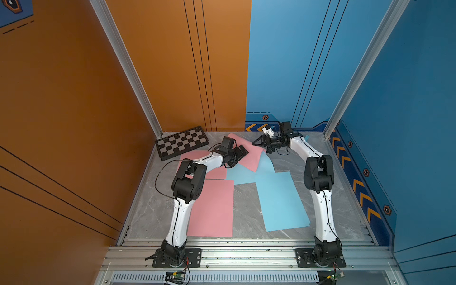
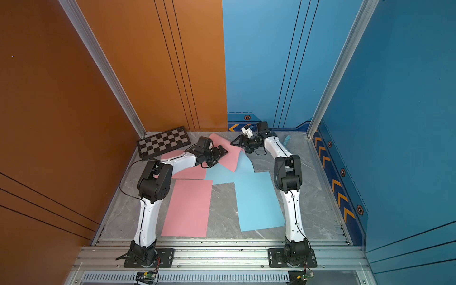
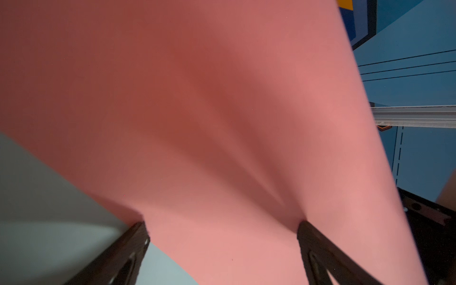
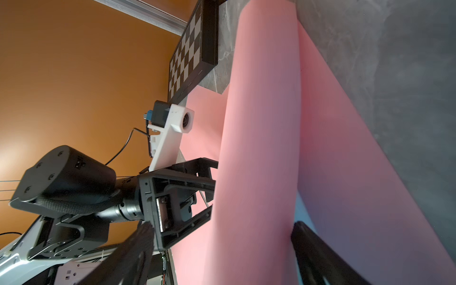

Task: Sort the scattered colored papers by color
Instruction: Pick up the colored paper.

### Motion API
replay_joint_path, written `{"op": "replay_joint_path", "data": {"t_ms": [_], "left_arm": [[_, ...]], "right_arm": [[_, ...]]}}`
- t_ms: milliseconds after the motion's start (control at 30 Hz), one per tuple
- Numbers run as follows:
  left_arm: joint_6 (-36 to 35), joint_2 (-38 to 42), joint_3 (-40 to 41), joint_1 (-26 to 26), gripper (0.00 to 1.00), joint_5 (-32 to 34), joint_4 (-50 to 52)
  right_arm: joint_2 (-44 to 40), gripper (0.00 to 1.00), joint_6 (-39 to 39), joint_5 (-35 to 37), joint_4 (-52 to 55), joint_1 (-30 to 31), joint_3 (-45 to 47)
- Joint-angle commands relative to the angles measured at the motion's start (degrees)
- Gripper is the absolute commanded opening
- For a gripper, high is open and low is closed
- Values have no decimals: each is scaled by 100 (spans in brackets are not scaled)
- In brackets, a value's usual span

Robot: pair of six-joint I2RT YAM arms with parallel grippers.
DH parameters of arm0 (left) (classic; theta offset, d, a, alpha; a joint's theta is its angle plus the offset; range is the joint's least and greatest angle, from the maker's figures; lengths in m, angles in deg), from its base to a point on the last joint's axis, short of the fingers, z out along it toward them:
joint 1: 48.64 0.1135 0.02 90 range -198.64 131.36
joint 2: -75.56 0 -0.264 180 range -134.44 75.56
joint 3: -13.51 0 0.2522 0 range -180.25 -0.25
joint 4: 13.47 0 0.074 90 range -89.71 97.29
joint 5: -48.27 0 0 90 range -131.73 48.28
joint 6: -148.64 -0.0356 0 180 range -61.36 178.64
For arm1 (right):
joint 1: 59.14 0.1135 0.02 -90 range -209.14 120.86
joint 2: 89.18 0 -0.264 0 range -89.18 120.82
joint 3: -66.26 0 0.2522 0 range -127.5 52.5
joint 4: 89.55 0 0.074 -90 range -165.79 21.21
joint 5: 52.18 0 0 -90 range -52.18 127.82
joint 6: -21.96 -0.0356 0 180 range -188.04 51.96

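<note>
Two white-and-black robot arms reach over a grey marble tabletop (image 1: 246,197) scattered with coloured paper. At the far middle, a bowed pink sheet (image 1: 250,158) rises off the table in an arch between the two grippers.

The left gripper (image 1: 240,154) sits at the sheet's left side with its jaws spread wide. In the left wrist view the pink surface fills most of the frame and lies across the two dark fingers (image 3: 133,241) without being pinched. The right gripper (image 1: 255,143) is at the sheet's far right side, and its jaws also stand apart. The right wrist view shows the ridge of the sheet running between its fingers (image 4: 313,249).

A second pink sheet (image 1: 212,207) lies flat at the near left, beside the left arm. A third pink sheet (image 1: 193,156) lies partly under that arm. A light-blue sheet (image 1: 281,199) lies flat at the near right, overlapping another light-blue sheet (image 1: 240,176) at the centre, whose far end goes under the bowed pink sheet.

A checkered board (image 1: 182,143) sits in the far left corner. A small light-blue block (image 2: 286,140) rests near the far right wall.
</note>
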Motion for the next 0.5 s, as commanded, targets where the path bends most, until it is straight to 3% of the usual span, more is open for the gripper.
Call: {"op": "replay_joint_path", "data": {"t_ms": [0,67,200,267,367,467], "left_arm": [[-27,-274,7,37,98,-108,330],[-28,-274,-8,41,98,-116,329],[-28,-284,-18,43,98,-144,314],[-19,-294,-9,43,98,-149,306],[-1,-293,18,40,98,-178,258],[15,-311,10,44,98,-198,224]], "right_arm": [[-226,82,326,445,283,45,111],[-211,75,482,687,485,66,113],[-217,72,576,873,642,120,171],[-241,78,576,879,654,132,209],[-246,96,693,1088,853,176,216],[-196,97,770,1253,1034,208,248]]}}
